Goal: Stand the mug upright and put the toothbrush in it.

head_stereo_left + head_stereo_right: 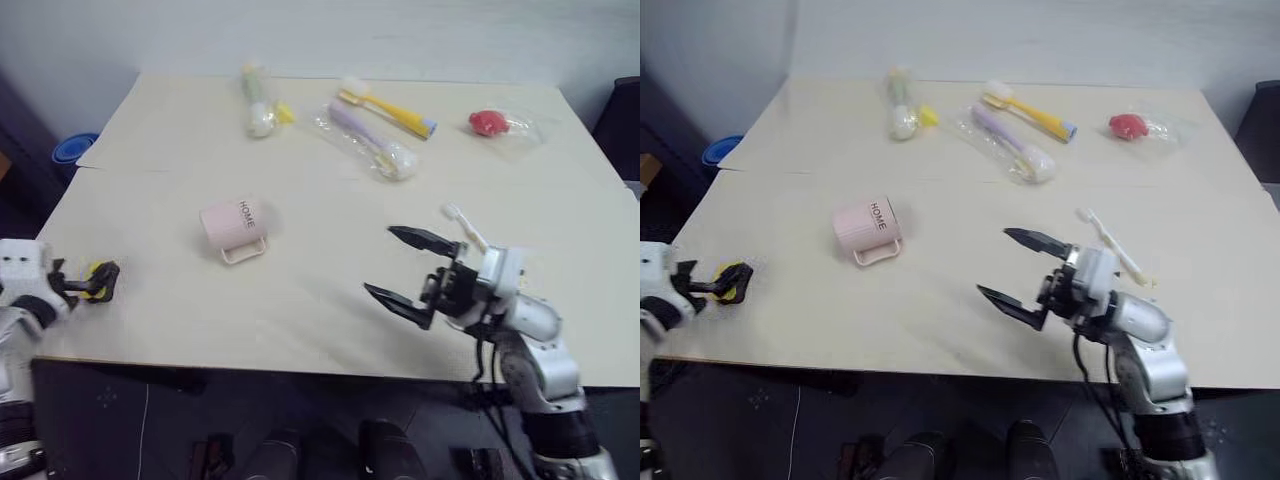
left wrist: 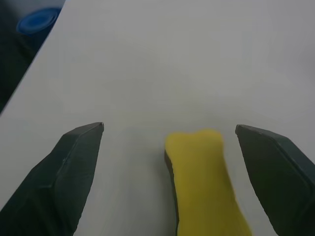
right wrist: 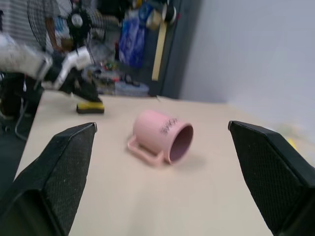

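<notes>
The pale pink mug (image 1: 235,226) marked "HOME" lies on its side at the table's left middle, with its handle toward the front edge. In the right wrist view the mug (image 3: 162,137) shows its dark mouth. My right gripper (image 1: 380,261) is open and empty, hovering right of the mug and pointing at it. The white toothbrush (image 1: 465,228) lies flat just behind that gripper. Far left, my left gripper (image 1: 100,280) is open at the table's edge. A small yellow block (image 2: 202,182) lies between its spread fingers, touching neither.
At the back of the cream table (image 1: 300,310) lie a yellow toothbrush (image 1: 390,110), a purple wrapped toothbrush (image 1: 365,140), a wrapped pale item (image 1: 260,105) and a red thing in plastic (image 1: 490,123). A blue object (image 1: 75,148) sits off the left edge.
</notes>
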{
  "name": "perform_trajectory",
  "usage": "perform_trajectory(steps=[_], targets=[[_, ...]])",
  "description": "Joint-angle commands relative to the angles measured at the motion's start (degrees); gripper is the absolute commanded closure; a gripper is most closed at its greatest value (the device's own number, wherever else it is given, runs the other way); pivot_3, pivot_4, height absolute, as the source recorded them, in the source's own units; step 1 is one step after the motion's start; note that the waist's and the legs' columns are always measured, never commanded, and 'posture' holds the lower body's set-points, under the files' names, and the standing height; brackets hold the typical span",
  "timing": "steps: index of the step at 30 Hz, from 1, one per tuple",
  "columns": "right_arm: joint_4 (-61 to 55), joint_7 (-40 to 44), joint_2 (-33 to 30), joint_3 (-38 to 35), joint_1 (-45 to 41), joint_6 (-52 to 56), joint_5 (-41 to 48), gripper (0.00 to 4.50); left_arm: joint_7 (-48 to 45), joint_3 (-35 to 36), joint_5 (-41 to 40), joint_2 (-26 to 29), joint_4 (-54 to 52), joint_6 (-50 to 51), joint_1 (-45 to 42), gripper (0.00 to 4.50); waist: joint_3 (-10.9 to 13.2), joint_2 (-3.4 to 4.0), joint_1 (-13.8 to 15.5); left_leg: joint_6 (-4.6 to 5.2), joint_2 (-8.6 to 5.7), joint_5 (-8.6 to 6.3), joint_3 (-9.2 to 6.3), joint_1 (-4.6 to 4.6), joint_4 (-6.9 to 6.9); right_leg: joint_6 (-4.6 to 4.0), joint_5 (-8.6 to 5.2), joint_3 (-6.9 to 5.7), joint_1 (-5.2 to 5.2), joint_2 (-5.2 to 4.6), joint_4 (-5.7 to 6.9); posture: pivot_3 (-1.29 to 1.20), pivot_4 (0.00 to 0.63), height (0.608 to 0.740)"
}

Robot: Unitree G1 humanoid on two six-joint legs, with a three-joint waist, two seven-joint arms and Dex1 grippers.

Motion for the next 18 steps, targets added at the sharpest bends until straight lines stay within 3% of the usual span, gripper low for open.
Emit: perform_trajectory(steps=[1,3,6,8,13,18], targets=[[-3.17,3.02,-4.14,-4.69,4.04,0.19,2.22,0.00,-12.48,0.06,0.15,6.14,0.58,-9.74,1.23,0.08,0.00,0.00,0.03,0.00,0.00,0.00,0.00,0.01,0.00,0.00,0.00,0.01,0.02,0.00,0.00,0.00,0.150,0.740],[-2.82,5.02,-6.75,-7.98,8.20,-0.43,2.44,0.00,-21.78,-3.38,1.72,9.27,-0.37,-18.50,2.22,0.08,0.01,0.01,0.37,0.00,0.00,0.00,0.00,0.00,0.00,-0.01,-0.01,0.00,0.04,-0.04,-0.06,0.00,0.150,0.740],[-2.87,6.34,-8.60,-11.96,13.78,-1.48,2.34,0.00,-27.69,-7.62,-0.98,8.95,-6.35,-18.33,1.02,0.08,0.06,0.17,1.05,0.04,-0.03,-0.01,0.03,0.01,-0.01,-0.02,-0.01,0.01,0.14,-0.10,-0.17,0.00,0.150,0.740],[-3.83,6.42,-8.98,-14.41,17.74,-1.76,2.03,0.00,-30.23,-14.39,1.78,8.93,-11.87,-18.54,1.01,0.08,0.06,0.17,1.09,0.07,-0.06,-0.01,0.03,0.03,0.00,-0.01,-0.01,0.05,0.16,-0.13,-0.22,0.00,0.150,0.740],[-4.17,4.11,-6.80,-16.80,22.49,-3.06,0.99,0.00,-21.66,-26.31,7.44,0.91,-18.08,-11.11,-7.65,0.08,0.07,0.17,0.94,0.07,-0.02,-0.01,0.08,0.03,0.01,0.01,0.00,0.11,0.12,-0.04,-0.08,0.00,0.150,0.740],[-6.80,0.94,-4.09,-15.73,23.99,-2.91,1.21,0.00,-15.27,-37.15,19.91,-3.74,-16.10,-8.41,-16.10,0.08,0.07,0.13,0.44,0.05,0.05,-0.02,0.21,0.04,0.00,0.03,0.01,0.18,-0.01,0.05,0.03,0.00,0.150,0.740]])
